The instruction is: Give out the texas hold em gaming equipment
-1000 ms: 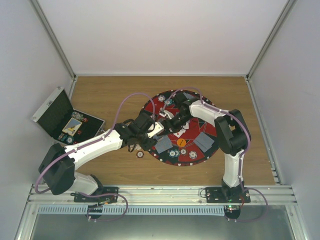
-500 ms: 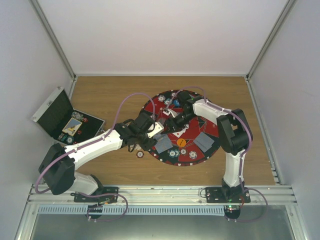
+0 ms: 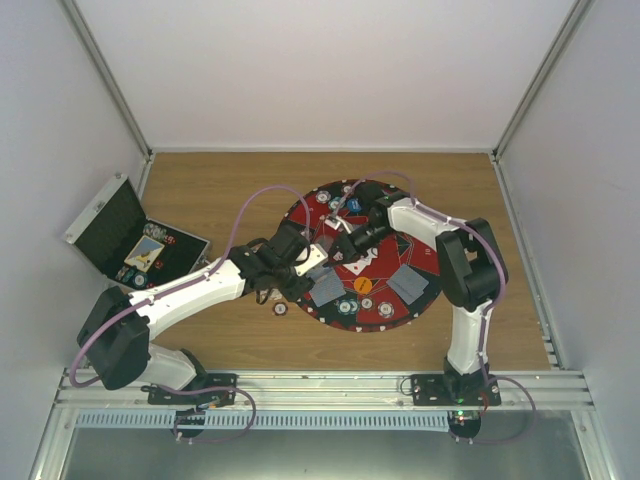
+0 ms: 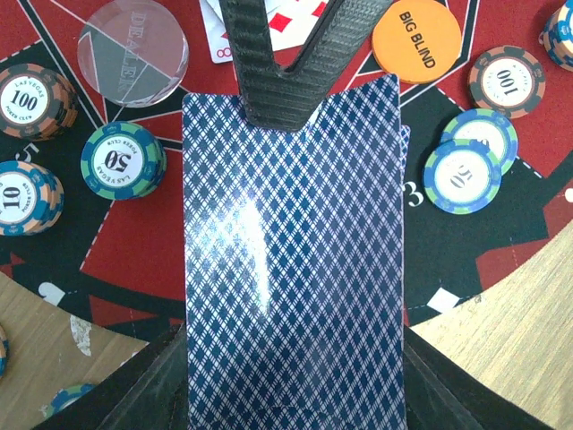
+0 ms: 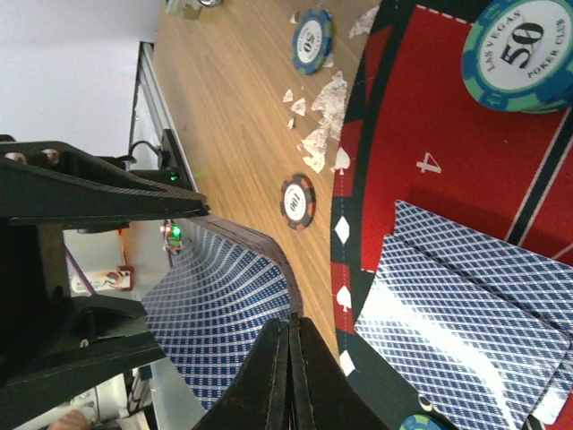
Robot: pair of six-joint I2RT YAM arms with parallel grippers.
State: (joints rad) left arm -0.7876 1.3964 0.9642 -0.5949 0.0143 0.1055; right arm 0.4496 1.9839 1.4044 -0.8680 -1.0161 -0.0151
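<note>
One blue-backed card deck (image 4: 291,269) sits clamped in the left gripper (image 3: 312,258) over the left rim of the mat (image 4: 107,260), long axis toward its centre, where the closed right gripper (image 5: 288,336) nips the far end of the top card (image 5: 228,309).

mat (image 3: 300,215) — round, red-black, on wooden table (image 3: 220,185) | case (image 3: 110,225) — open, far left

Wooden table (image 3: 200,185): round red-black mat (image 3: 392,256) centre-right; open black case (image 3: 110,225) at left edge; loose chip (image 3: 281,308) just beside mat.
</note>
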